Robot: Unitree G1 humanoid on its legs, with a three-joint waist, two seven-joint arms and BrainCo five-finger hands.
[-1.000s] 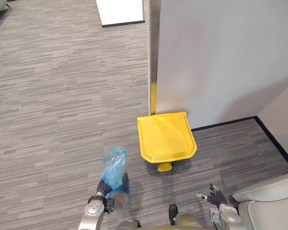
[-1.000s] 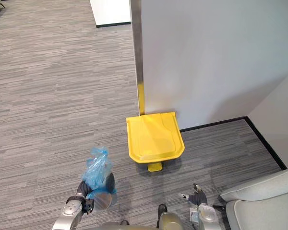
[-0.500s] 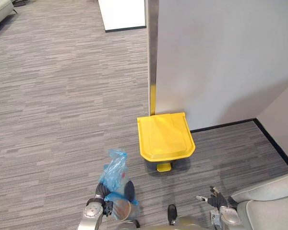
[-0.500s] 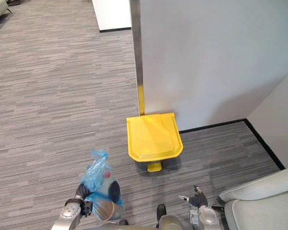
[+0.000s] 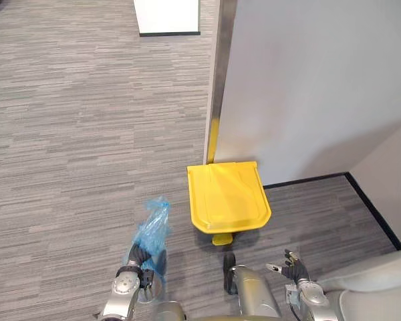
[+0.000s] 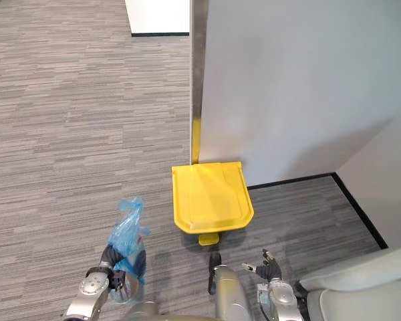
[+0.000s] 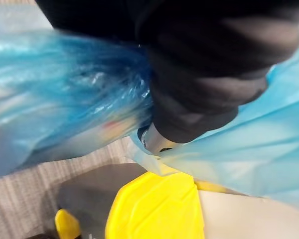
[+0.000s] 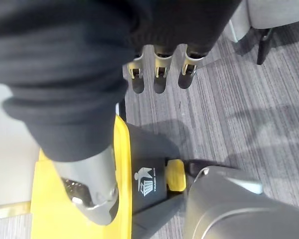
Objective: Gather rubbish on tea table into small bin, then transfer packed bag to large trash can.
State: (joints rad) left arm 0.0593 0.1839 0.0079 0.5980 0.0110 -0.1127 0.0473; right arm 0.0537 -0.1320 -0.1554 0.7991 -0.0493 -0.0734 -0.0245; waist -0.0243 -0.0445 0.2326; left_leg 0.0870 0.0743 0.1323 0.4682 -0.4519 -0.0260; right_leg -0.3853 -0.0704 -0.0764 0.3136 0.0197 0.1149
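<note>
Grey striped carpet [image 5: 67, 134] meets a pale partition wall [image 5: 307, 87]. The blue rubbish bag [image 5: 152, 227] is held above the carpet in the left hand [image 5: 136, 257], whose fingers are clenched round its bunched neck. It is just left of the closed yellow pedal bin [image 5: 227, 197] against the wall. The right hand [image 5: 291, 264] hovers low to the bin's right, its fingers [image 8: 160, 79] straight and empty.

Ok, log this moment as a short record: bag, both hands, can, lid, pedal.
bag: blue bag, gathered top sticking up, on the robot's left of the can
left hand: left hand curled round the bag's neck
right hand: right hand open, holding nothing
can: large trash can against the wall, just ahead
lid: yellow lid, closed
pedal: yellow pedal on the can's near side
</note>
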